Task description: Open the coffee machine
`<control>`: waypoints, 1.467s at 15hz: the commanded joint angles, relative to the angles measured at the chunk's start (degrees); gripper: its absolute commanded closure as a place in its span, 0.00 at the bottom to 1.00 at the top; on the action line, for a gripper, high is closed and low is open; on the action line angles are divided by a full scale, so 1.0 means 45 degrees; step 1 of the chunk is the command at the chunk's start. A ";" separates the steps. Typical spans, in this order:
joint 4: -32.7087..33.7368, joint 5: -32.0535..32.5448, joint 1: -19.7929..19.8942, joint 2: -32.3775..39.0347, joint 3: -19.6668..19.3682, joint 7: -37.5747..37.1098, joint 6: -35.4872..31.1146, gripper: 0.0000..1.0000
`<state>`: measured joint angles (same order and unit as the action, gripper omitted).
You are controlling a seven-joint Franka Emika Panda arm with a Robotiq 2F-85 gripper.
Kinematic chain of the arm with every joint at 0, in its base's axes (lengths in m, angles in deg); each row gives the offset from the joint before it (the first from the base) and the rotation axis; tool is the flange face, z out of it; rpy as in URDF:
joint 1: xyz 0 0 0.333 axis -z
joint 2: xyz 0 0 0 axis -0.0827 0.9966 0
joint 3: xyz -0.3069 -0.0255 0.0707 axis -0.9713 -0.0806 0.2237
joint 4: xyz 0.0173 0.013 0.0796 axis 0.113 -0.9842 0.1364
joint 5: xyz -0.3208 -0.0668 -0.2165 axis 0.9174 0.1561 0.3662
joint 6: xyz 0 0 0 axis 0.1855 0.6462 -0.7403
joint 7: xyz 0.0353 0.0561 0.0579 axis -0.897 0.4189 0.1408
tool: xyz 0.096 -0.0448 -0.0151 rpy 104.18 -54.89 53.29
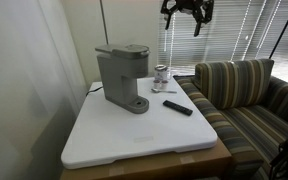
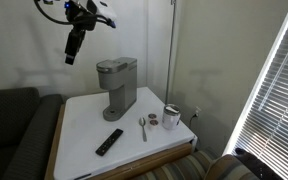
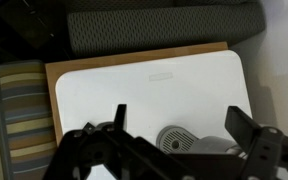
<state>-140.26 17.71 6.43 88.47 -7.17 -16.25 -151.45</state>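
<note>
Coffee machine (image 1: 117, 75) matt grey plastic; table top (image 1: 134, 135) smooth white; sofa (image 1: 236, 82) striped cloth.

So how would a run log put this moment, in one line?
phase: before contact | jaws: open, empty, high over table | coffee machine: lid shut, untouched | opening: not yet begun

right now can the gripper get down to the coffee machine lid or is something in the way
Probably yes. The gripper hangs high above the table, off to one side of the coffee machine, and nothing stands between them. Its closed lid is bare on top.
</note>
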 commanded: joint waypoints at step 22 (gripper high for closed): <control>0.0234 -0.0822 -0.0685 0.2646 -0.0105 -0.4864 -0.4698 0.82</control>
<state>-138.66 14.66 4.11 100.31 -7.17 -35.59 -170.07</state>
